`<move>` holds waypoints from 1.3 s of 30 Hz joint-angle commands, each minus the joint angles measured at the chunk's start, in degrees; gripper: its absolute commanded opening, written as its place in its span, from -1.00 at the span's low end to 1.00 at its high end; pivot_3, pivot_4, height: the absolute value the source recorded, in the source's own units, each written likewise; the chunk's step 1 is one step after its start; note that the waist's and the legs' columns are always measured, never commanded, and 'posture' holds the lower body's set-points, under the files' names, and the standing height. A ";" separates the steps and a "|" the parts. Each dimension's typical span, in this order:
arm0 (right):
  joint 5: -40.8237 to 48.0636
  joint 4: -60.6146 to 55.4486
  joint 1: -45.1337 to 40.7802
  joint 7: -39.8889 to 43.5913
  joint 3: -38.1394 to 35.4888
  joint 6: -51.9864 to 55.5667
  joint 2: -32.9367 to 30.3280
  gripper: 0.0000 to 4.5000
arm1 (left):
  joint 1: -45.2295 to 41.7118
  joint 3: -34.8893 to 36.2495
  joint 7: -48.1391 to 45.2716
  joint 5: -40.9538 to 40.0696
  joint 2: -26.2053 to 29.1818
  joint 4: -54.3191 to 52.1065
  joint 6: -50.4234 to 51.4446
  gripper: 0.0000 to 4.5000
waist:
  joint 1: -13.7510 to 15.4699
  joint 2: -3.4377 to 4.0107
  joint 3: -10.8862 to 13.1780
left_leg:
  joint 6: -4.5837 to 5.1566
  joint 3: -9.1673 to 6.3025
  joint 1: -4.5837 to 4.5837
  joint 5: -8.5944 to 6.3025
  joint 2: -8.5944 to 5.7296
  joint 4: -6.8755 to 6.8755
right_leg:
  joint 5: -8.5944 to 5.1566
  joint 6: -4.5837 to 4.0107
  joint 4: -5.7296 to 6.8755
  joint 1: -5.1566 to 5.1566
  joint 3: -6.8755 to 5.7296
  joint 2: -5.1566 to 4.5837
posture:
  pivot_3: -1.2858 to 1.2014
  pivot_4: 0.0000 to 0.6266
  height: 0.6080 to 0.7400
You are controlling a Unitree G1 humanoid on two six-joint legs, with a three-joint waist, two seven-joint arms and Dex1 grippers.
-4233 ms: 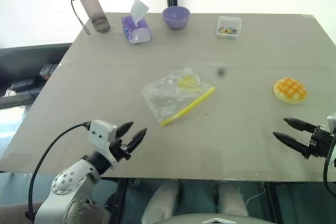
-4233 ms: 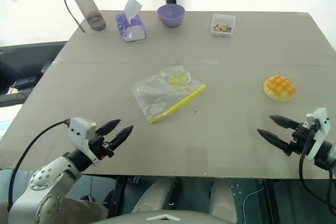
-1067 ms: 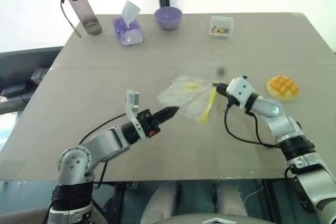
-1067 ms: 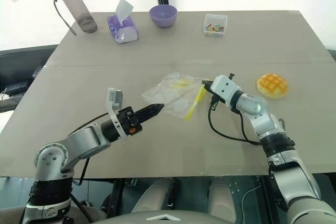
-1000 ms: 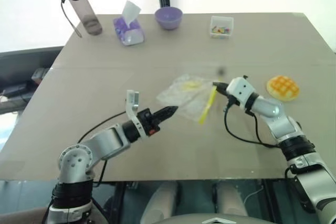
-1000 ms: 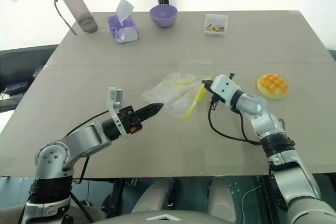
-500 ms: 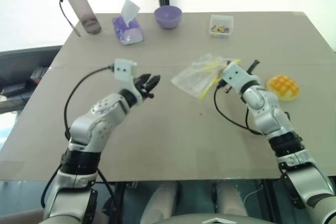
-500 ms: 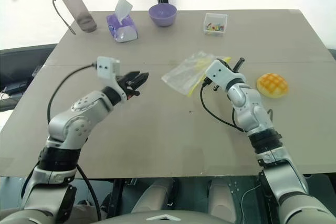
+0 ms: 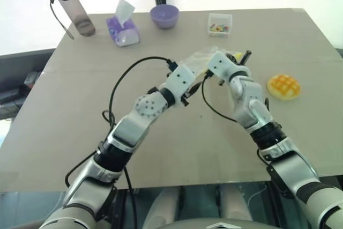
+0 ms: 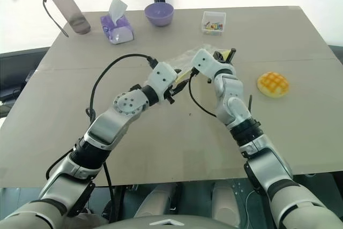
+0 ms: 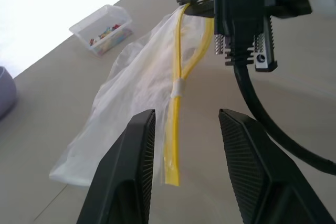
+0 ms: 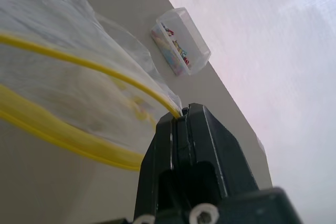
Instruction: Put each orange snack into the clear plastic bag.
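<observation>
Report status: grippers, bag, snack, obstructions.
Right gripper shut on the clear plastic bag, pinching its yellow strip. Left gripper open, straddling that strip. Orange snack on table, unbagged. Nothing blocking.

The crinkly clear plastic bag with the yellow strip (image 11: 131, 82) hangs mid-tabletop (image 9: 80, 127), pinched by the right hand (image 12: 181, 115); the left hand (image 11: 181, 145) sits just before its strip. The round orange-yellow snack (image 9: 283, 86) lies well to the right. One more snack is perhaps inside the bag.
</observation>
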 commanded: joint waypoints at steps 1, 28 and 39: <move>-0.45 -1.38 -1.54 -0.28 0.97 0.37 0.74 -1.00 | -0.93 0.37 0.05 4.02 -0.90 -0.38 1.78 -0.10 | -0.01 0.00 0.00 | 0.00 0.00 0.00 0.00 0.00 0.00 | 0.00 0.00 0.01 0.00 0.00 0.01 | 0.03 -0.52 1.00; 1.09 -3.51 -0.01 1.16 1.27 -0.24 0.00 -0.87 | -0.11 3.12 -1.30 13.67 -5.86 4.72 1.28 -0.98 | 0.01 0.00 0.00 | -0.02 -0.06 -0.06 0.01 0.01 0.13 | 0.01 0.00 0.06 -0.02 -0.03 0.02 | 0.03 -0.52 1.00; 1.79 -14.23 6.21 1.64 -1.09 -0.02 -3.11 0.58 | 0.53 4.25 -1.31 14.82 -6.56 5.42 0.60 -1.00 | 0.06 0.00 -0.01 | -0.02 -0.07 -0.09 0.01 0.01 0.18 | 0.01 0.00 0.09 -0.02 -0.05 0.02 | 0.03 -0.52 1.00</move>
